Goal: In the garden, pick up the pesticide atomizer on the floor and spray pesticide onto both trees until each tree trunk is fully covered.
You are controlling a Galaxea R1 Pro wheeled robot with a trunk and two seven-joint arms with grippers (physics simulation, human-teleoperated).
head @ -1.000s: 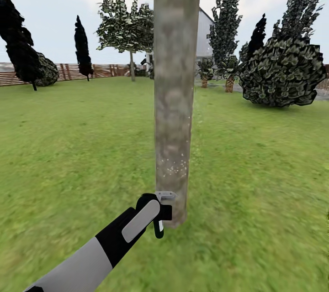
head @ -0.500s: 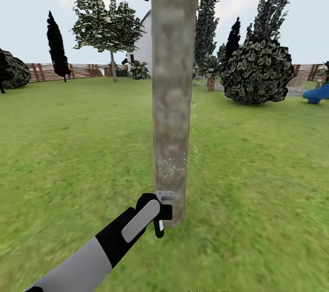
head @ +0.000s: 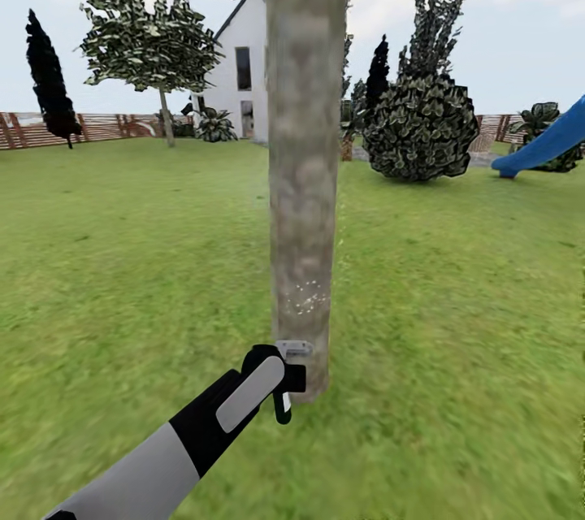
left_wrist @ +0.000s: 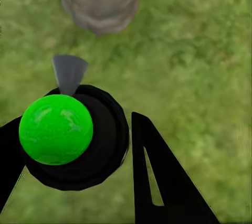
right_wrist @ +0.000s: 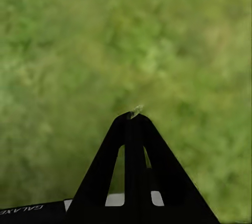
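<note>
1. One arm, the left, is working: its left end effector (head: 284,378) is gripping the pesticide atomizer (left_wrist: 73,135) around its dark body, green cap facing the wrist camera and grey nozzle pointing away.
2. Directly ahead of that end effector, just beyond the nozzle, the tree trunk (head: 305,162) is standing upright, its long axis vertical; white pesticide (head: 305,298) specks are showing in a patch slightly above end-effector height, with bare bark above.
3. Judged from this, the coming spray calls for aiming higher up the trunk.
4. Pointing down at blurred grass, the right end effector (right_wrist: 135,115) is closed and empty.
5. Beyond lie the garden lawn (head: 122,260), a slatted fence (head: 97,127), a white house (head: 240,73), a bush (head: 418,126) and a blue slide (head: 548,142).
</note>
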